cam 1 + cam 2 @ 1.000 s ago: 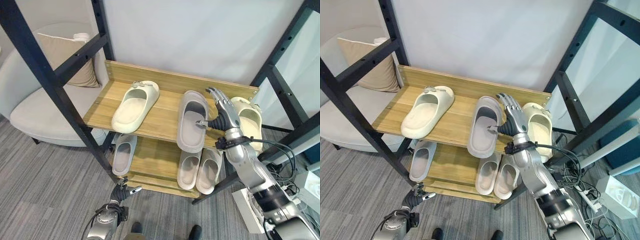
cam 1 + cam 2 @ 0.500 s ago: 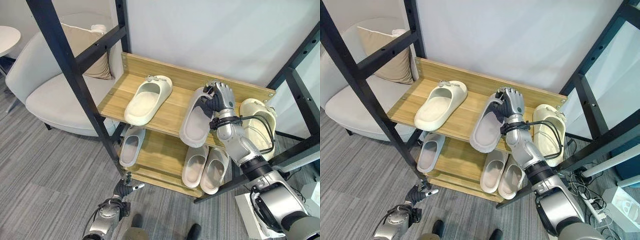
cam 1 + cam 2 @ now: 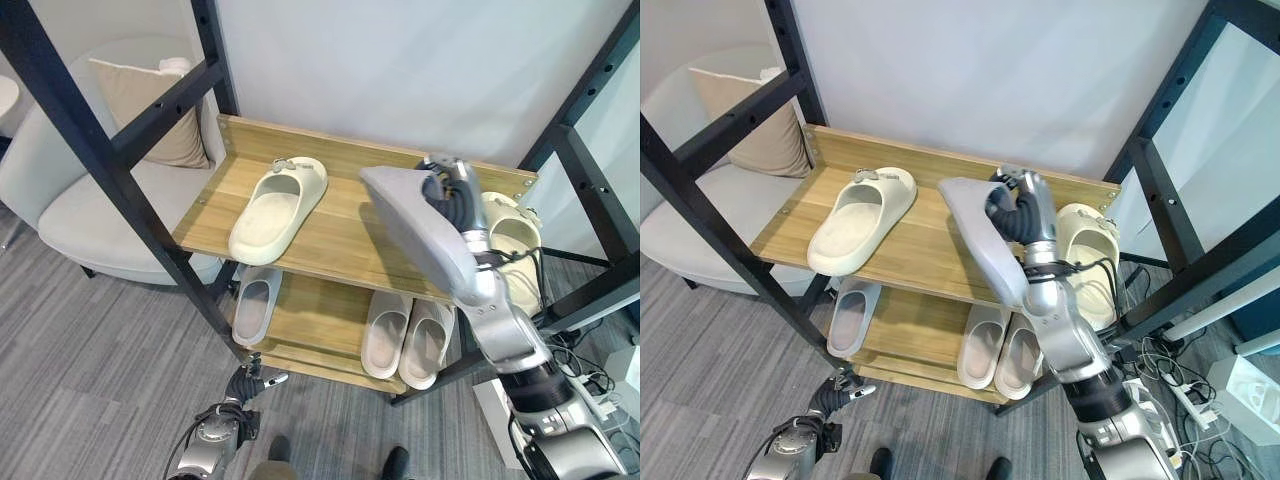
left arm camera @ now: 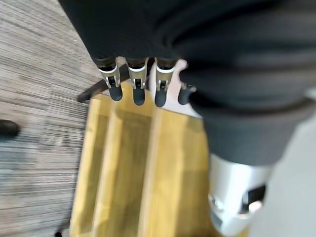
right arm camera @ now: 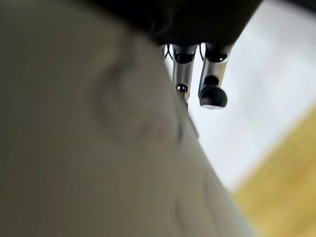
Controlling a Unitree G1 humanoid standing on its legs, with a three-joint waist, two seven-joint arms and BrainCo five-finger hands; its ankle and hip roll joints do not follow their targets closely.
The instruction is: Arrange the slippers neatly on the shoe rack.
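1. Fingers of the right hand (image 3: 452, 200) curl round the grey slipper (image 3: 415, 232), lifted clear above the top shelf (image 3: 330, 235).
2. Slipper looks light, soft foam; gripping its strap seems safest.
3. Left hand (image 3: 247, 381) hangs low with fingers relaxed.

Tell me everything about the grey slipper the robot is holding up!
The grey slipper is a plain, smooth slide that looks like soft foam or rubber. The right hand has its fingers curled round the strap end and holds it in the air above the top shelf, tipped on its side so its flat sole faces left. Nothing else touches it. A cream slipper lies on the shelf to its left, another cream one to its right.
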